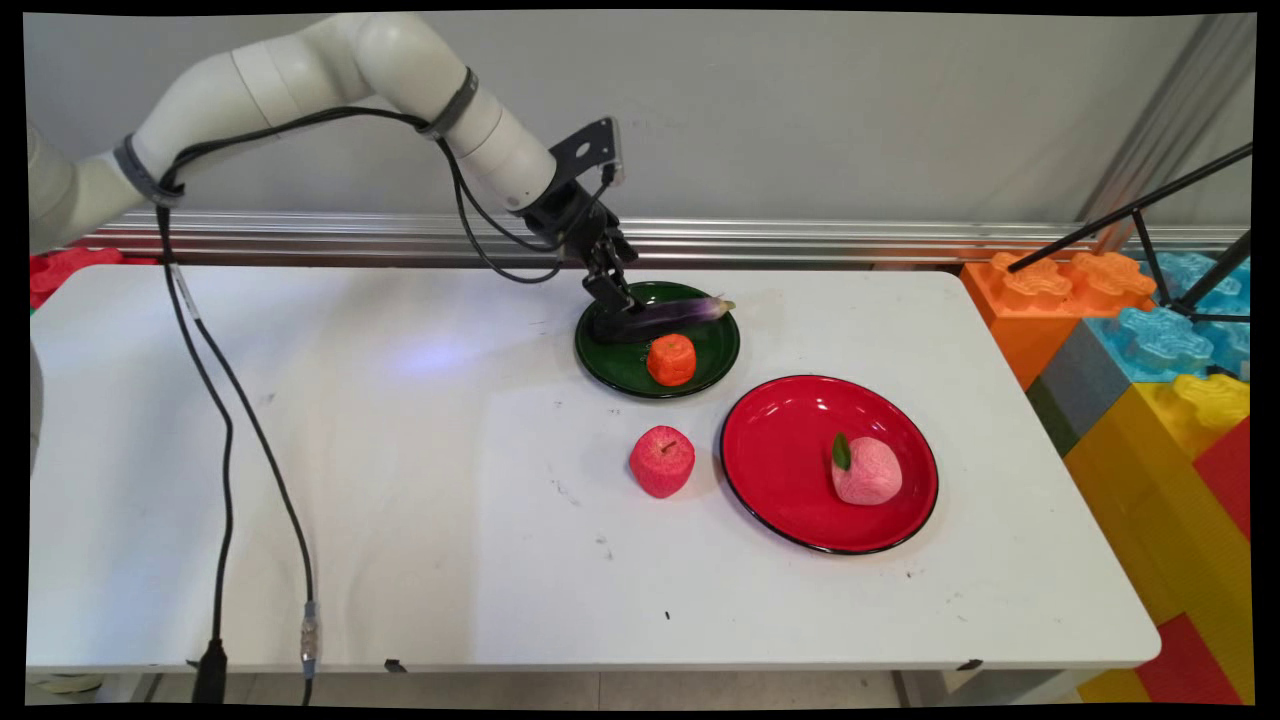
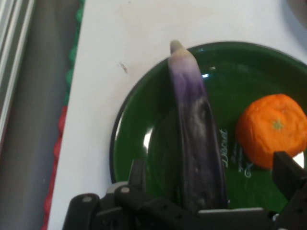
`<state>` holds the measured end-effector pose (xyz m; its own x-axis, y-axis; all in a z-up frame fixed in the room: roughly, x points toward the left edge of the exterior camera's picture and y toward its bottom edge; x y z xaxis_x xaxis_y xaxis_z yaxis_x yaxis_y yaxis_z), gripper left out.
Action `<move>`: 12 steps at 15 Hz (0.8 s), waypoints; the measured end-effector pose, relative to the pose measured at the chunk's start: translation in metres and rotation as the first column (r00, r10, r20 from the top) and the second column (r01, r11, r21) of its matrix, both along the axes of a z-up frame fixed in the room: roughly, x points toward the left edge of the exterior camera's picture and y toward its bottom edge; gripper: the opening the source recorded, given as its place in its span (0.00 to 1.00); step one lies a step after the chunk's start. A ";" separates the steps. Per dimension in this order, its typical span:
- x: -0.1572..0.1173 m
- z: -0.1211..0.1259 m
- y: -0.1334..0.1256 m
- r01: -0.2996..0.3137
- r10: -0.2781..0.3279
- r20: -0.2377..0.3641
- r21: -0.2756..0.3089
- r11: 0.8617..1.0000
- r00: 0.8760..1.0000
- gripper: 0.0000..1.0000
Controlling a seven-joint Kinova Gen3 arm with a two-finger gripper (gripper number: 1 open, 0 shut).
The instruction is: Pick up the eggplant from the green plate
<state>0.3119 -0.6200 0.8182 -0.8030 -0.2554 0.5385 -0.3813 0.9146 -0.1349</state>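
Your tool [image 1: 612,305] sits low over the far-left part of the green plate [image 1: 716,362], its fingers spread to either side of the purple eggplant [image 1: 672,313] without pinching it, as the hand view shows: one finger [image 2: 137,173] stands left of the eggplant's dark end and the other [image 2: 288,178] well to its right. The eggplant lies across the plate's far part, its pale tip over the rim at the right. Just beside it on the same plate (toward you) rests an orange fruit [image 1: 671,359]. Nearer on the white counter [image 1: 400,480], a red apple [image 1: 661,461] stands alone, just left of a red plate [image 1: 790,440] carrying a pink peach [image 1: 866,471] with a green leaf. Coloured blocks [image 1: 1150,350] are stacked off the counter's right end.
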 end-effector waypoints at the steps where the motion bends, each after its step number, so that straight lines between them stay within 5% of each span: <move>1: -0.001 -0.002 -0.001 0.015 -0.015 0.008 0.001 1.000 1.000 1.00; 12: -0.010 -0.023 -0.014 0.150 -0.144 0.169 -0.023 0.988 0.975 1.00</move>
<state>0.3017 -0.6339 0.7950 -0.9095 -0.1110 0.4006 -0.2123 0.9525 -0.2182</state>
